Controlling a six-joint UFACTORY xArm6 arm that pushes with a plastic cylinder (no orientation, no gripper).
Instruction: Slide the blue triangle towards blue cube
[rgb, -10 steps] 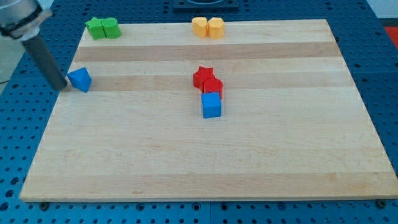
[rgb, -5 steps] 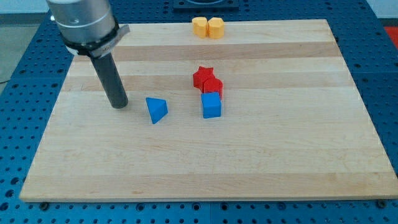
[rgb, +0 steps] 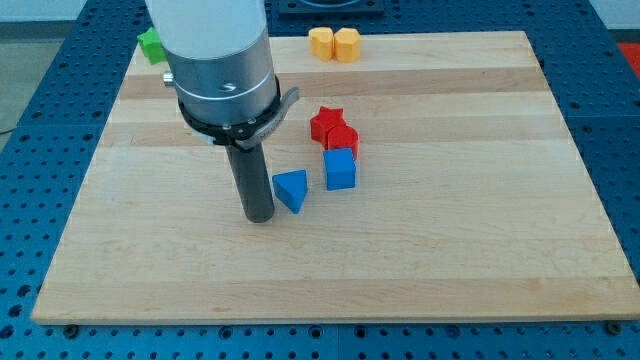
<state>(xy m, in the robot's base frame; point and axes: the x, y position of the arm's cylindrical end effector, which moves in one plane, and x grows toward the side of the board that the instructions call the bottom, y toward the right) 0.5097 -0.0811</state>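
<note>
The blue triangle (rgb: 292, 189) lies on the wooden board (rgb: 450, 240) a little left of the blue cube (rgb: 340, 170), with a small gap between them. My tip (rgb: 260, 216) rests on the board just left of the blue triangle, close to or touching its left side. The rod rises from there to the arm's grey body at the view's top.
A red star (rgb: 325, 121) and a red block (rgb: 343, 140) sit right above the blue cube, touching it. Two yellow blocks (rgb: 334, 44) stand at the top edge. A green block (rgb: 150, 46) shows at the top left, partly hidden by the arm.
The blue triangle has slid from the board's left edge to the right, ending close to the blue cube. My tip followed it rightward and slightly down.
</note>
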